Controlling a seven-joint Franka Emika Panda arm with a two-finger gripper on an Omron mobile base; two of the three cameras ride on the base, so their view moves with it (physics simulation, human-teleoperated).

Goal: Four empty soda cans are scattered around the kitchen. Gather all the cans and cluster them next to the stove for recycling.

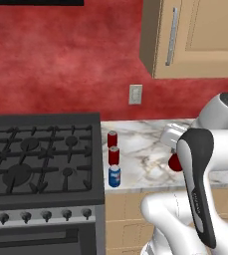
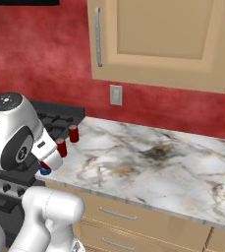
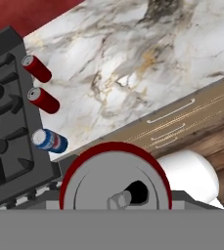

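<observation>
Gripping the fourth can [image 3: 116,180] round its body, the claw is closed — light, thin-walled, slippery, easily dented.

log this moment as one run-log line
pincer: shut on red can | carried above counter edge | three cans in row beside stove | fourth not yet placed

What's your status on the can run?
Gripper shut on fourth red can, carried above counter edge. Three cans, two red and one blue, lined up beside stove. Marble counter by them open for placement.
</observation>
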